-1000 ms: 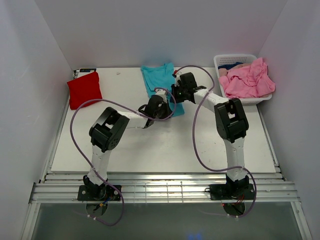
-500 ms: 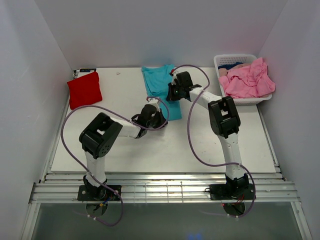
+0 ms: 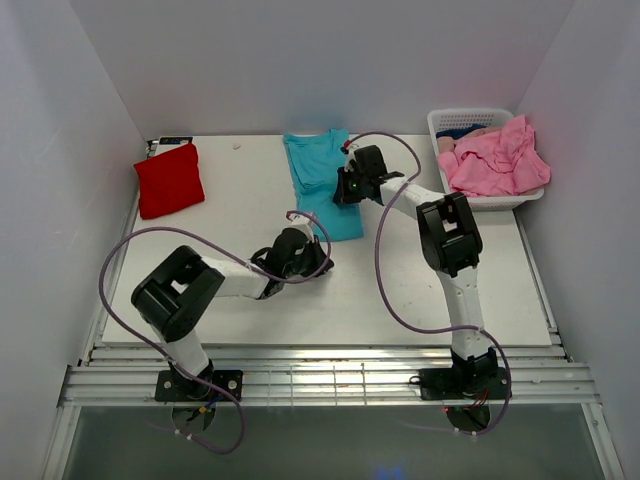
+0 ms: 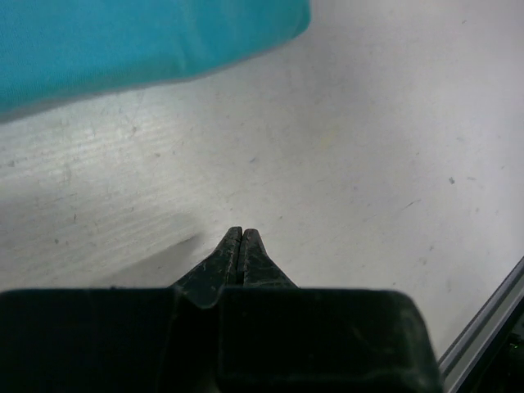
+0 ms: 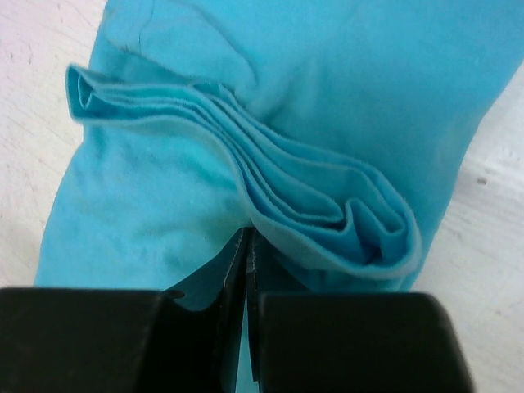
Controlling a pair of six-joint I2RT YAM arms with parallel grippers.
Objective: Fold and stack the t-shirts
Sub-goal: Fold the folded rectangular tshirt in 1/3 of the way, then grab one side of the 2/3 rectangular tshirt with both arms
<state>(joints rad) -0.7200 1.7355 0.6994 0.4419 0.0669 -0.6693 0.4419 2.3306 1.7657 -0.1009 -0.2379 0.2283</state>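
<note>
**Left claw off the teal shirt, right claw at its edge**

At far right, a white basket (image 3: 434, 125) holds crumpled pink t-shirts (image 3: 495, 160). The red t-shirt (image 3: 168, 178) lies folded at the far left of the desk (image 3: 250, 200). The left claw (image 4: 242, 233), closed and empty, has drawn back off the teal t-shirt (image 3: 320, 180) onto bare desk. That shirt lies centre-far, its long axis running far to near and slanting right. The right claw (image 5: 247, 233), closed, noses a bunched fold; whether it pinches cloth is unclear.

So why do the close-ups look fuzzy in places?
Left wrist view: the teal t-shirt is out of focus, and the left gripper casts a soft shadow on the table. Right wrist view: folds slightly blurred by motion, right gripper sharper. Top view: even light.
</note>
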